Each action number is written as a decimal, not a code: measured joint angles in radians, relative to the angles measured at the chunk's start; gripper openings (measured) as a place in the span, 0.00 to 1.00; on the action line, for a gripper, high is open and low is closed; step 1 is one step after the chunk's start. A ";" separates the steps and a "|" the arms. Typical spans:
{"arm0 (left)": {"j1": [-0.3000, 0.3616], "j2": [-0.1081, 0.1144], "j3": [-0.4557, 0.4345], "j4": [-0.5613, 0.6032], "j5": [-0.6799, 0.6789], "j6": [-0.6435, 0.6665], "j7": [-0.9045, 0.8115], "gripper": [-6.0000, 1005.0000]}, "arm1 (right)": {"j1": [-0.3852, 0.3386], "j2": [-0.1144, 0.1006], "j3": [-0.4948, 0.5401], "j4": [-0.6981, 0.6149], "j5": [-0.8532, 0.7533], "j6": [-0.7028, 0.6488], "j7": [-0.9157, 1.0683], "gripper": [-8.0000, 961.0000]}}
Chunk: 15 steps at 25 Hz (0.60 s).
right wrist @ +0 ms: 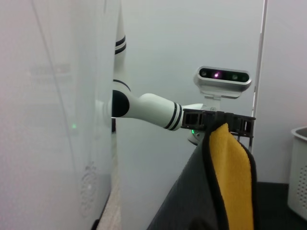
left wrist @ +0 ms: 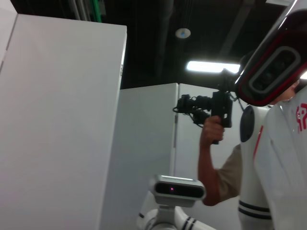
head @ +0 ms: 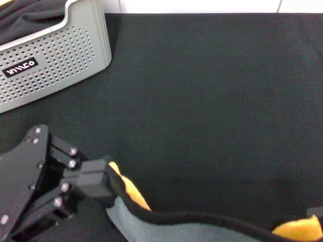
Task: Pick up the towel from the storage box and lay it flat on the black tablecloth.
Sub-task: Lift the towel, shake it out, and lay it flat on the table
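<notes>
We see the towel (head: 202, 228) cut off at the head view's bottom edge, most of it out of frame. The storage box (head: 55, 55) is clipped at the top-left corner. The right gripper (head: 317, 212) barely enters, fingers unreadable.

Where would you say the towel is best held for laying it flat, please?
By its top corners, as now: the left gripper pinches one corner and the other corner is lifted at the right, so the black-edged hem stretches between them and the towel hangs open.
</notes>
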<state>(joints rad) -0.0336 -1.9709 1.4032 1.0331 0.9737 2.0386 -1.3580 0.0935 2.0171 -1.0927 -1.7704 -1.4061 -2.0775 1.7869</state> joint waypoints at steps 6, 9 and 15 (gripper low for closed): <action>-0.010 -0.012 0.028 -0.057 0.014 0.000 0.013 0.02 | -0.023 0.000 0.002 0.055 -0.018 -0.034 -0.004 0.01; -0.015 -0.015 0.040 -0.082 0.017 0.000 0.018 0.02 | -0.024 0.000 0.003 0.080 -0.023 -0.059 -0.014 0.01; -0.028 -0.015 0.042 -0.120 0.017 -0.002 0.033 0.02 | -0.021 0.000 0.024 0.117 -0.042 -0.034 -0.019 0.01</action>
<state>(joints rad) -0.0621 -1.9859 1.4449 0.9130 0.9910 2.0365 -1.3250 0.0724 2.0171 -1.0688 -1.6536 -1.4478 -2.1116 1.7681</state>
